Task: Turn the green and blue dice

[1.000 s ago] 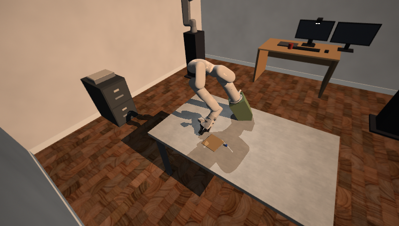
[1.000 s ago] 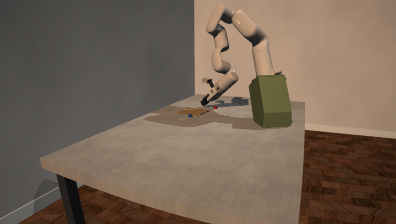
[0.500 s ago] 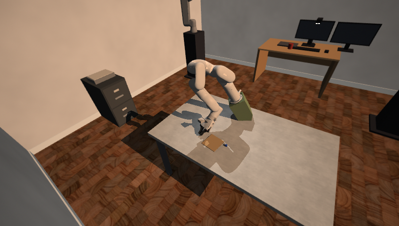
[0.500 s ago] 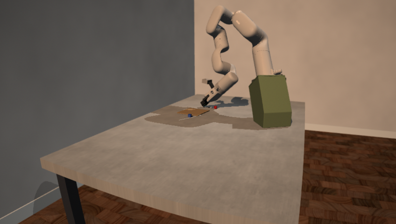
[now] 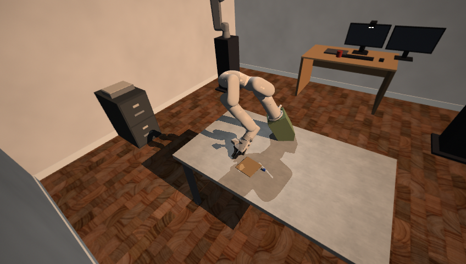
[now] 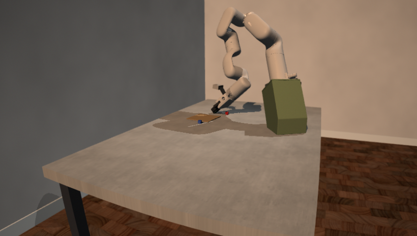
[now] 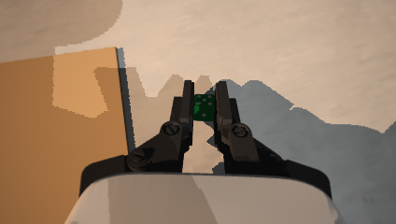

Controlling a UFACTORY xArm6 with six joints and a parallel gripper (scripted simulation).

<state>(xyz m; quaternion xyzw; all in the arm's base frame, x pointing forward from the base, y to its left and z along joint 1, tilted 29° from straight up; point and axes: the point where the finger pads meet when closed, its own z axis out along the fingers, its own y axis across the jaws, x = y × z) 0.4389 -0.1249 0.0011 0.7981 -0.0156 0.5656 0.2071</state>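
My gripper (image 5: 234, 155) (image 6: 214, 111) (image 7: 204, 95) is clamped on the green die (image 7: 205, 107), beside the mat (image 5: 249, 167) (image 6: 203, 117) (image 7: 61, 126), so I should keep the grip steady, tilt it gently, and lower it flat before I release.

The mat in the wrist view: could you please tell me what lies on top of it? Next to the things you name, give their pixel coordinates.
Only light and shadow show on the mat (image 5: 251, 167) (image 6: 206, 118) (image 7: 56, 140); the gripper (image 5: 234, 157) (image 6: 214, 111) (image 7: 204, 95) covers part in the wrist view.
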